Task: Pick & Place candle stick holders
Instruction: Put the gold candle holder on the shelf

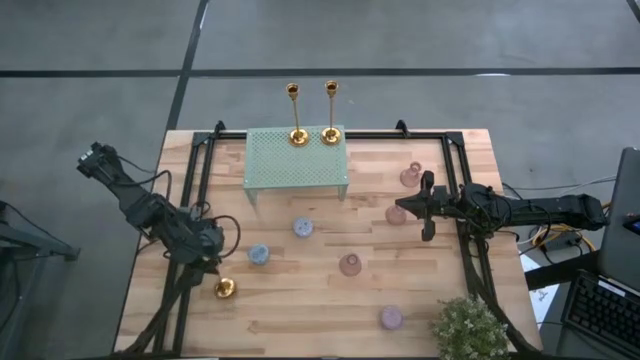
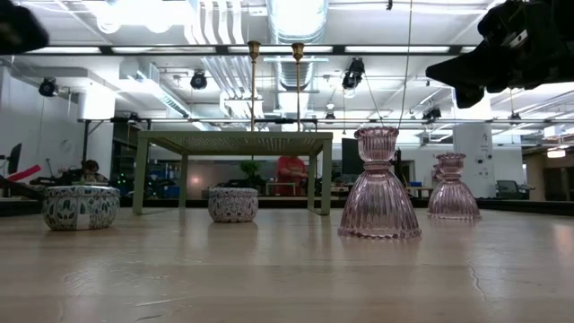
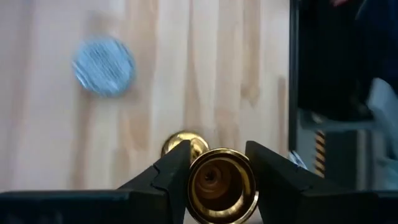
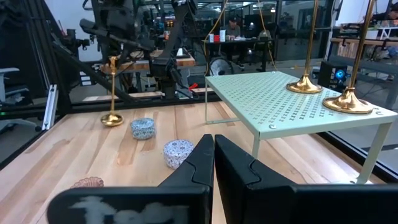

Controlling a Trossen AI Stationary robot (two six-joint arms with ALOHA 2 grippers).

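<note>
Three slender shiny gold candlesticks are on view, one only in part: in the left wrist view its cup top (image 3: 222,185) fills the gap between the fingers and its round base shows just beyond, the stem hidden.
- Left gripper (image 3: 221,180): pinching that gold candlestick (image 1: 225,288) near the table's front left edge; it stands on the wood in the right wrist view (image 4: 112,93).
- Other two gold candlesticks (image 1: 296,115), (image 1: 331,112): upright, side by side at the back edge of the pale green perforated metal rack (image 1: 296,160); their tops are cut off in the right wrist view.
- Small round patterned blue-white holders: one (image 1: 258,255) just beside the left gripper, one (image 1: 302,228) in front of the rack.
- Pinkish ribbed glass holders: three in the high view, at (image 1: 349,264), (image 1: 390,318), (image 1: 411,177) and (image 1: 397,214), the last touching or partly under the right arm; cannot tell which.
- Right gripper (image 4: 213,155): fingers pressed together, holding nothing, raised over the table's right side.
- Bushy potted plant (image 1: 468,328): front right corner, cut off by the frame.
- Surface: light wooden plank table (image 1: 300,310) with black rails.
- Room: grey floor, ceiling ducts, desks; a person seated far behind, hard to make out.
</note>
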